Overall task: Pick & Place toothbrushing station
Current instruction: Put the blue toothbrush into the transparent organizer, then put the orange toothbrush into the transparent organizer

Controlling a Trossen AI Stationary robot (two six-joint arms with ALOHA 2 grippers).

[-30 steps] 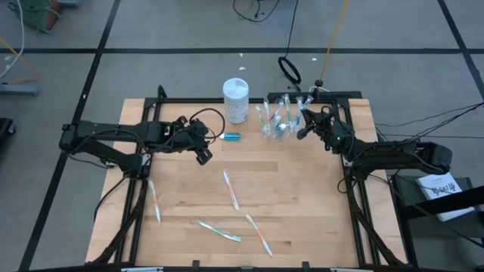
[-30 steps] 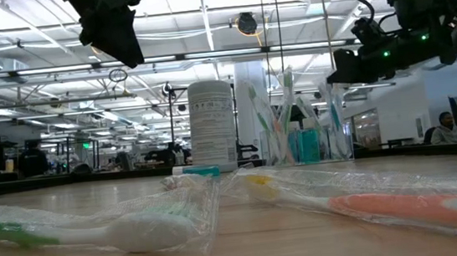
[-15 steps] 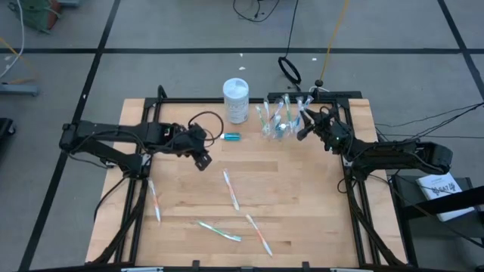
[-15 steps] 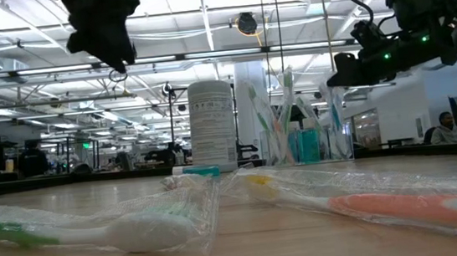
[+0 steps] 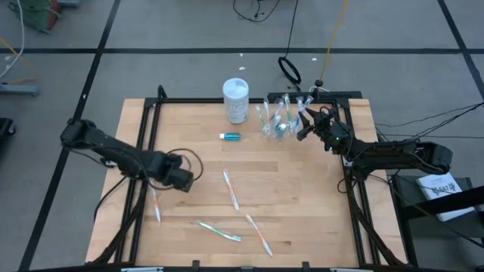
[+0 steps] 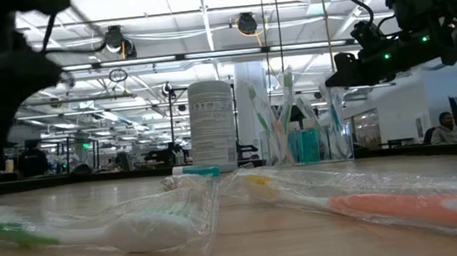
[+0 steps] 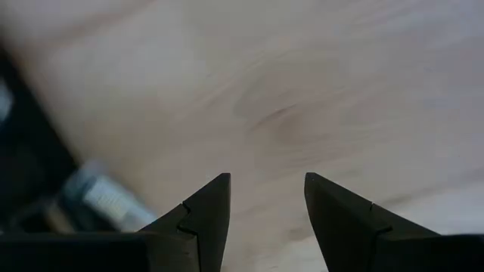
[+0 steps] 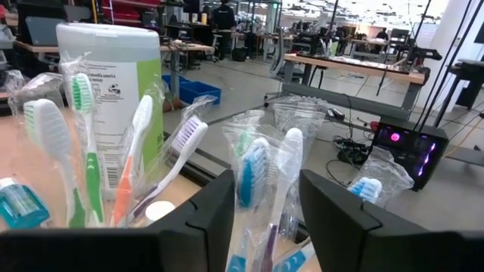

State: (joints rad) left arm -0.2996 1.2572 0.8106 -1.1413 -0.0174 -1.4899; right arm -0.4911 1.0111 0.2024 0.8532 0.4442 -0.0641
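The clear cup (image 5: pixel 277 121) is standing at the far edge of the surface (image 5: pixel 302 204), packed with wrapped toothbrushes. A white canister (image 5: pixel 235 100) is standing just beside it, and one small blue tube (image 5: pixel 231 136) is lying in front of both. The right tool (image 5: pixel 302 123) is hovering beside the cup, fingers apart and empty. Four wrapped toothbrushes (image 5: pixel 231 189) are lying loose nearer the front. The left tool (image 5: pixel 181 181) is hanging low near the surface's left side, fingers apart, gripping nothing.
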